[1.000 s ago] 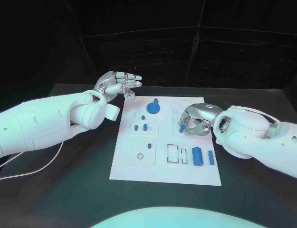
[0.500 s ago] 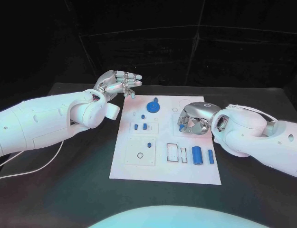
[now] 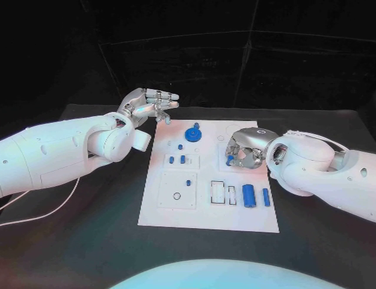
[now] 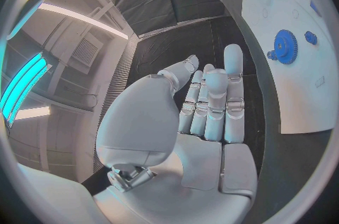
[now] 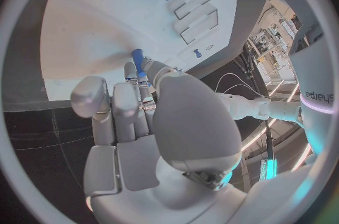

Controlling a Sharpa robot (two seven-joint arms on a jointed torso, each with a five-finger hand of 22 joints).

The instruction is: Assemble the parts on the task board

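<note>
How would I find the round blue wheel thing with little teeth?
Look at the white task board lying in the middle of the black table. Go to its far edge, near the left hand. The blue gear sits there: it is round and toothed, while the other blue pieces are small pegs or bars.

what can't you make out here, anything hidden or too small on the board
- Head view: the right hand covers the task board under it; the blue part it pinches is partly hidden.
- Right wrist view: fingers hide the part's lower end.
- Head view: the small parts by the blue gear are too small to identify.
</note>
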